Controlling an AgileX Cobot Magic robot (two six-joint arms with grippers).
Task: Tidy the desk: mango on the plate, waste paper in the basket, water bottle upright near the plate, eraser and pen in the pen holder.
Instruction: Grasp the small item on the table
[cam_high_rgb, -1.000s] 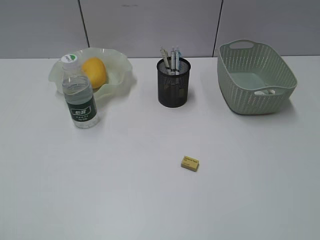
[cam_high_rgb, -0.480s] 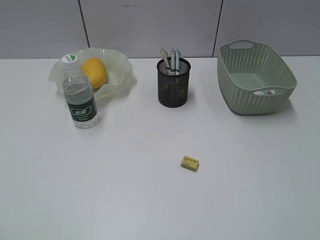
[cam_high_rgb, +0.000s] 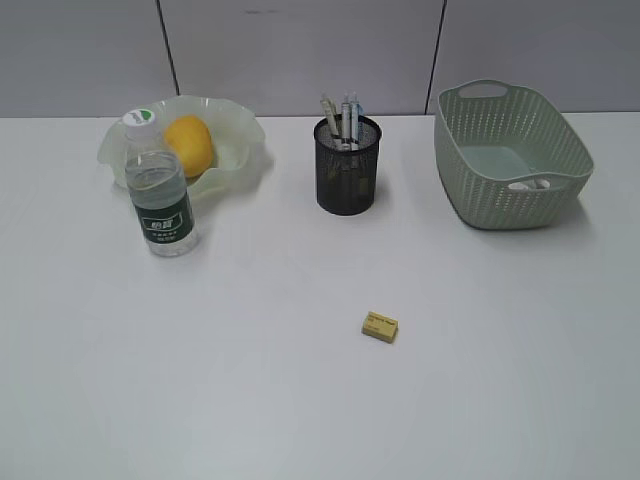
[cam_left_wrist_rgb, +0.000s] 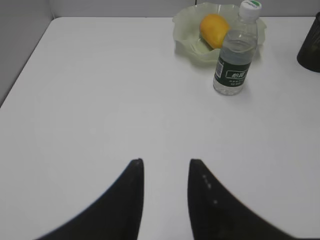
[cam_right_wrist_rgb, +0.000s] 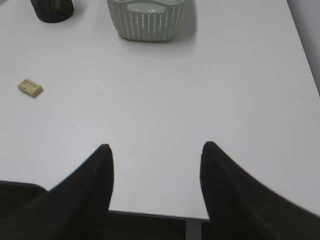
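The pale green plastic rectangular basket with woven-pattern sides (cam_high_rgb: 512, 155) is sitting at the far right of the white desk (cam_high_rgb: 300, 400), and something small and white is showing low inside it through a handle cut-out, probably the waste paper, though it is too small to be sure. The pale translucent green dish with the ruffled rim (cam_high_rgb: 235, 150) is holding the smooth yellow-orange mango (cam_high_rgb: 188, 145) at the far left, and the clear plastic water bottle with white cap and dark green label (cam_high_rgb: 158, 190) is standing upright just in front of it. The black metal mesh cylindrical pen holder (cam_high_rgb: 348, 166) is standing between dish and basket with pens (cam_high_rgb: 340, 115) sticking out of it.

That is leaving the small yellowish rectangular eraser (cam_high_rgb: 380, 326) as the one thing lying loose, flat on the desk, near the middle and well in front of the pen holder.

The right gripper (cam_right_wrist_rgb: 155, 152) is hanging over bare desk with its jaws spread wide and nothing between them. In its wrist view the eraser (cam_right_wrist_rgb: 30, 87) is lying ahead and well off to the left, its long axis running slantwise across the claw's line of approach. The left gripper (cam_left_wrist_rgb: 165, 167) is also empty, jaws partly apart, facing the bottle and dish; the eraser is not showing in its view at all. The right arm is therefore looking like the nearer one for the pick, and it would be needing to swing left and turn its wrist to close across the eraser's short side.
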